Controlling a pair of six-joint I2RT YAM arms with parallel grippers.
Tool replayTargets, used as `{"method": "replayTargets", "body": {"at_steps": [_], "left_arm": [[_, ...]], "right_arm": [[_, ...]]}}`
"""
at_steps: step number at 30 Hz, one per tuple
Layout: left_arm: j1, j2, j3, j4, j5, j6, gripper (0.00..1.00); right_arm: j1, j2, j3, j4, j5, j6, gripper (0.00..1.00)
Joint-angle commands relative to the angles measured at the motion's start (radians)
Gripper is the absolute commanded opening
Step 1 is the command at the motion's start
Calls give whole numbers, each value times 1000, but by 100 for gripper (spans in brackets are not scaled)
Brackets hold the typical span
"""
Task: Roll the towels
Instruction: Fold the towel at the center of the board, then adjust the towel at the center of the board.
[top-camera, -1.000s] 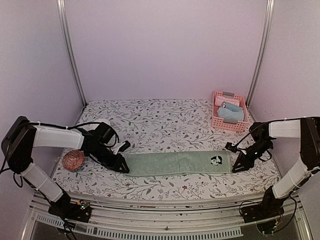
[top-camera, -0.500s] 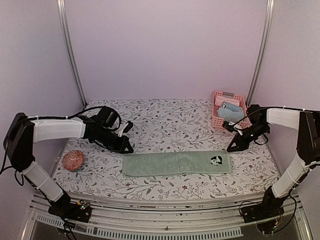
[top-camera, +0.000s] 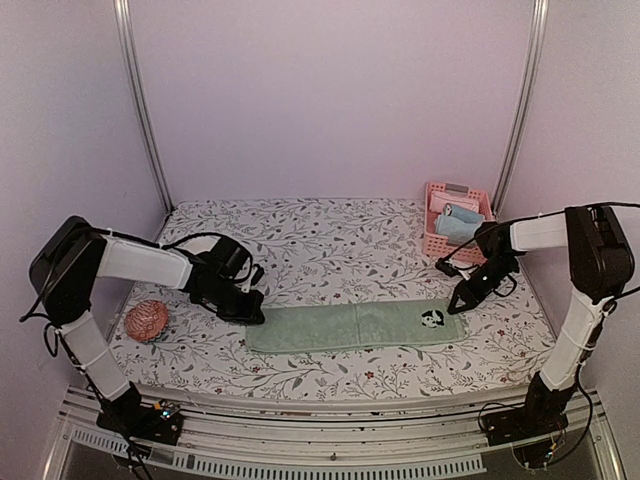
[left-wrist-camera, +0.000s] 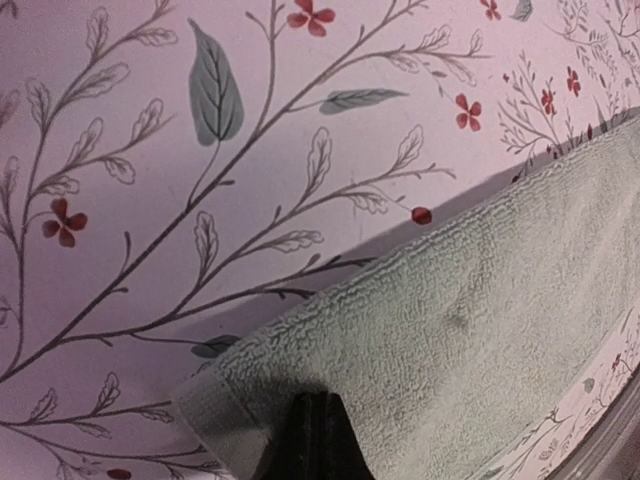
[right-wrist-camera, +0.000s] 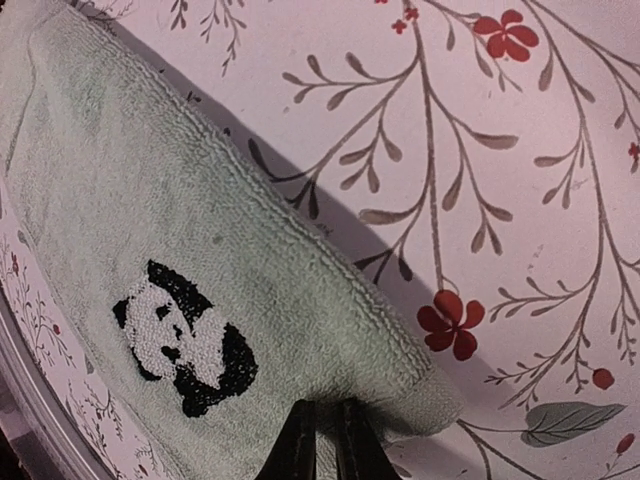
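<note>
The green towel (top-camera: 340, 327) lies flat in a long strip across the near tabletop (top-camera: 320, 245), panda patch (top-camera: 432, 320) at its right end; left claw (top-camera: 256, 314) is pinched tight on the far left corner; right claw (top-camera: 456, 306) nips the far right corner, fingers nearly together; blue towel (top-camera: 462, 229) sits in the pink basket (top-camera: 431, 243)

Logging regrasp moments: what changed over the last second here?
Both arms left the ends of the green towel, swung to its far edge and closed there: left gripper on the far-left corner, right gripper on the far-right. Towel stayed flat in place; basket and ball unmoved.
</note>
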Motion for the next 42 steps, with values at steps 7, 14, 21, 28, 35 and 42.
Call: {"method": "replayTargets", "body": {"at_steps": [7, 14, 21, 28, 35, 42], "left_arm": [[-105, -22, 9, -3, -175, -82, 0], [-123, -104, 50, 5, -266, -79, 0], [-112, 13, 100, 10, -300, -50, 0], [-112, 46, 68, 8, -330, -58, 0], [-105, 59, 23, 20, -339, -71, 0], [-114, 8, 37, 22, -347, -73, 0]], "right_arm": [[-22, 85, 127, 0, 126, 14, 11], [-10, 30, 201, -96, -13, -13, 15], [-8, 105, 226, -46, -12, 33, 16], [-11, 165, 206, 16, 92, 63, 16], [-29, 209, 199, 36, 170, 81, 16], [-31, 168, 205, 3, 101, 66, 17]]}}
